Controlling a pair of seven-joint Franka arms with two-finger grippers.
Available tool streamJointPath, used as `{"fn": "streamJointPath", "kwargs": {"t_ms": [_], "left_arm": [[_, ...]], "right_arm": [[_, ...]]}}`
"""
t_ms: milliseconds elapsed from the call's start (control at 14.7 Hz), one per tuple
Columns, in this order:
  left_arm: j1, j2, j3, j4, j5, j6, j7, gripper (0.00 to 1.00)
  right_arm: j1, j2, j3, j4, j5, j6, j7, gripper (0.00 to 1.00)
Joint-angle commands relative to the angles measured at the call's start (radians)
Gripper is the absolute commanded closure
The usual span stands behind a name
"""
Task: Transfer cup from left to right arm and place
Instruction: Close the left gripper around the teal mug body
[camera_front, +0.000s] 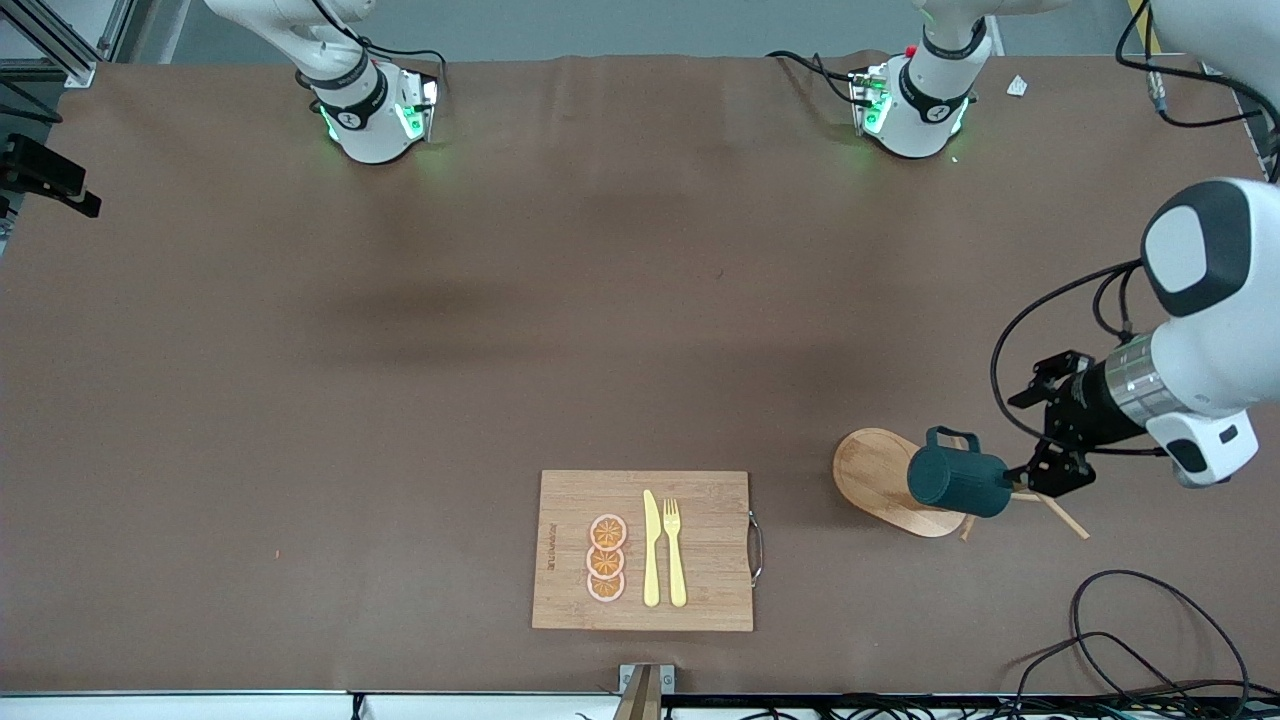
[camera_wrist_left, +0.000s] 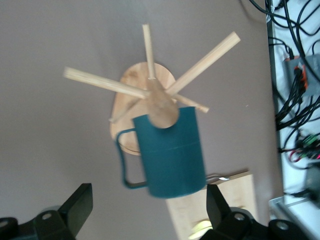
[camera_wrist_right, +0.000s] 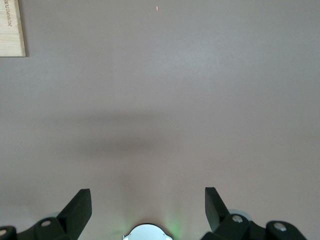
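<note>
The dark teal cup (camera_front: 957, 483) hangs tilted on its side on a peg of the wooden peg rack (camera_front: 880, 475), near the left arm's end of the table. In the left wrist view the cup (camera_wrist_left: 170, 155) covers part of the rack's pegs (camera_wrist_left: 150, 90), and its handle sticks out to one side. Its inside does not show. My left gripper (camera_front: 1035, 478) is just above the cup. Its fingers (camera_wrist_left: 80, 205) are wide open, and the left gripper (camera_wrist_left: 148, 194) holds nothing. My right gripper (camera_wrist_right: 147, 192) is open and empty over bare table near its base, and it shows at the far left edge of the front view.
A wooden cutting board (camera_front: 643, 550) with orange slices (camera_front: 606, 558), a yellow knife (camera_front: 651, 548) and a yellow fork (camera_front: 675, 552) lies near the front edge. Its corner shows in both wrist views (camera_wrist_left: 215, 205) (camera_wrist_right: 11, 27). Cables (camera_front: 1120, 640) lie at the left arm's end.
</note>
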Motion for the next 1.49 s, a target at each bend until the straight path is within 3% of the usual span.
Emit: {"fn": "streamJointPath", "kwargs": {"t_ms": [0, 1154, 1425], "left_arm": [[0.004, 0.064, 0.001, 0.06, -0.047, 0.007, -0.065, 0.0], [0.006, 0.167, -0.01, 0.051, -0.101, 0.062, -0.075, 0.01], [0.004, 0.167, -0.011, 0.051, -0.101, 0.07, -0.053, 0.35]], "right_arm": [[0.003, -0.013, -0.002, -0.014, 0.014, 0.005, -0.003, 0.0], [0.001, -0.013, -0.003, -0.014, 0.014, 0.005, -0.007, 0.0], [0.001, -0.012, -0.003, -0.014, 0.014, 0.005, -0.009, 0.0]]}}
